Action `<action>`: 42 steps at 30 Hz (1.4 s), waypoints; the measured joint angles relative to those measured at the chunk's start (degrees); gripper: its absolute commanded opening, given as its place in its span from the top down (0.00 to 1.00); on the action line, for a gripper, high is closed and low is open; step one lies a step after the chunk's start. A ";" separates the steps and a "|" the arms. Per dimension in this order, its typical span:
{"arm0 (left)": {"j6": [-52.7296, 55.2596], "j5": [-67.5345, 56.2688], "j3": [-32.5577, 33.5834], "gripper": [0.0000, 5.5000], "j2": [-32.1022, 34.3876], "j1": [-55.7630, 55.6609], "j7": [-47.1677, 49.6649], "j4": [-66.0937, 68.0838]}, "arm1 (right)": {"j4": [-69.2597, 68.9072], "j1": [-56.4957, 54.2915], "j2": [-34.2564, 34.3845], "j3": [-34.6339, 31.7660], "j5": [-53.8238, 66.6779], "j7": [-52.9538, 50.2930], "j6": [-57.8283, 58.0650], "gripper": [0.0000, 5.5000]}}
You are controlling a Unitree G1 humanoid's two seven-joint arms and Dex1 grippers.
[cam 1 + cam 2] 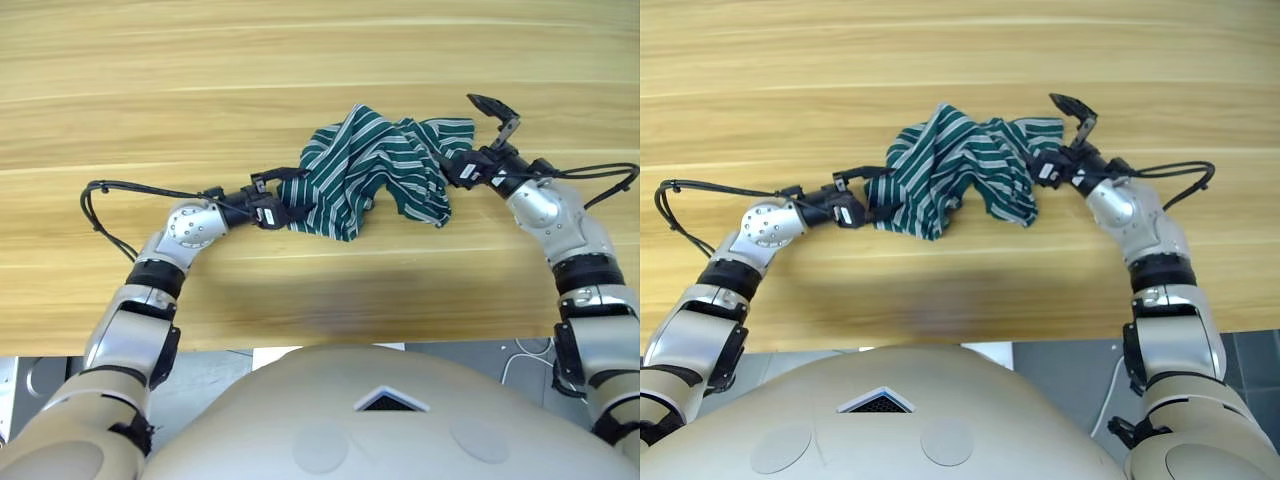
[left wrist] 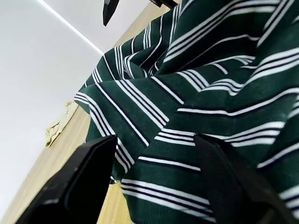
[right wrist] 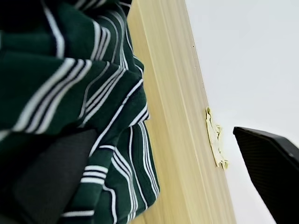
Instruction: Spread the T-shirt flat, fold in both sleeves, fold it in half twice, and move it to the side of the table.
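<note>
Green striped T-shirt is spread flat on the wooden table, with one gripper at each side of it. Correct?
No. The T-shirt is not spread flat: it lies crumpled in a heap on the table, as the left eye view shows. The left gripper and the right gripper are indeed at its two sides.

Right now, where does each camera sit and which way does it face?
Left eye view: on the head, facing down at the table; both arms, left gripper, right gripper.
Right eye view: beside it, same scene.
Left wrist view: on the left wrist, facing the T-shirt between its open fingers.
Right wrist view: on the right wrist, facing along the table; fingers show.
All share the T-shirt.
</note>
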 measured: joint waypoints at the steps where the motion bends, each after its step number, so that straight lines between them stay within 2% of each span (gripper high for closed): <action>1: 0.09 1.70 -0.86 0.44 0.20 -0.84 1.73 0.27 | 0.08 -0.01 -0.05 0.32 0.20 -0.43 -0.13 0.02; 7: 1.15 7.36 -5.60 0.44 2.60 -4.36 8.72 0.93 | 0.11 0.78 -2.09 1.38 2.03 -0.42 -0.98 0.02; 16: 7.37 12.45 -6.88 0.44 13.65 -8.42 15.28 2.95 | 14.29 -4.16 -10.00 1.70 1.64 -4.32 3.69 0.02; 23: 10.50 12.42 -6.88 0.44 15.88 -8.05 16.98 2.77 | 17.55 -5.86 -11.06 2.90 1.52 -6.88 4.79 0.02; 28: 10.18 12.08 -6.30 0.44 16.02 -7.51 18.19 2.52 | 14.86 -6.09 -11.20 1.28 5.22 -6.89 0.11 0.02; 37: 6.40 5.45 5.19 0.44 22.25 -8.95 23.48 6.39 | 4.42 -2.57 -11.66 -3.94 17.10 -0.68 -6.38 0.02; 40: 0.84 -5.84 7.89 0.44 22.10 -7.59 18.45 4.04 | -3.16 1.43 -11.45 -4.35 23.25 3.86 -9.67 0.02; 42: -1.37 -18.15 6.52 0.44 21.72 -3.57 8.65 -3.19 | -12.14 6.05 -11.56 -3.61 28.92 8.60 -12.63 0.02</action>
